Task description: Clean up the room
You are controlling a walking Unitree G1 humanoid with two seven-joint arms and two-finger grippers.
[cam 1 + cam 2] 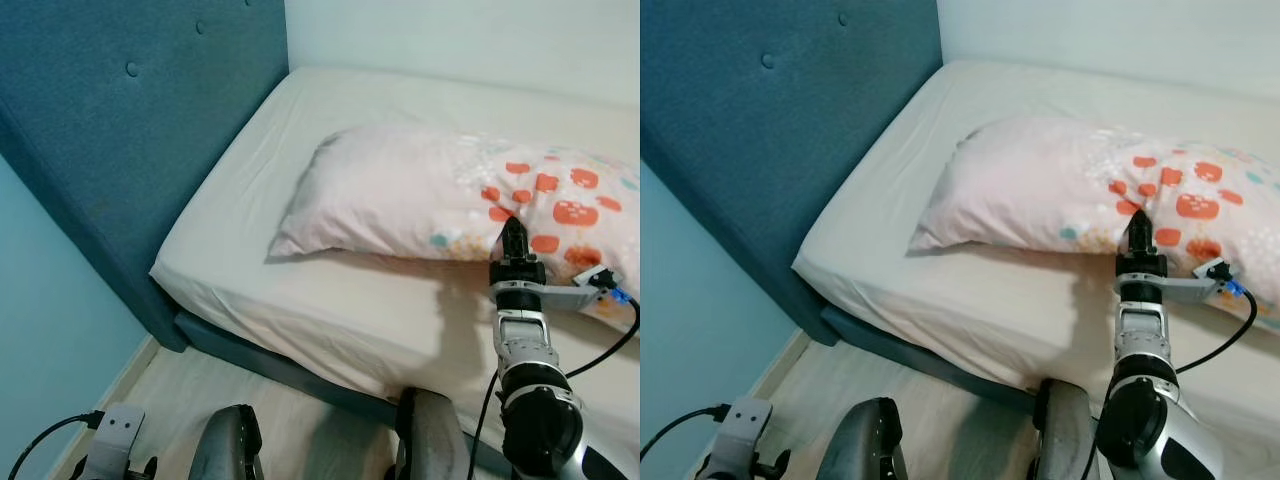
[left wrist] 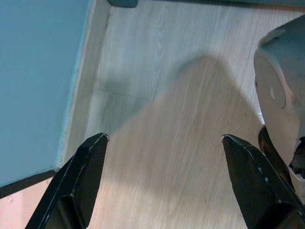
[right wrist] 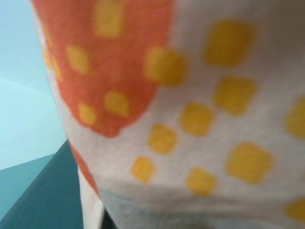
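Note:
A long pale pink pillow [image 1: 420, 190] with orange and yellow patches lies across the bed [image 1: 330, 310], on the cream sheet. My right gripper [image 1: 512, 232] reaches out to the pillow's front edge, its fingers drawn to one point and pinching the cloth. In the right wrist view the pillow's printed cloth [image 3: 200, 119] sits right against the lens. My left gripper [image 2: 164, 138] hangs low at my left side over the wooden floor [image 2: 181, 109], open with nothing between its fingers.
A dark teal padded headboard [image 1: 120, 130] stands at the bed's left end. A light blue wall [image 1: 40, 330] and skirting run along the left. My knees [image 1: 228, 445] are close to the bed's front edge. A cable [image 1: 600, 350] loops off the right wrist.

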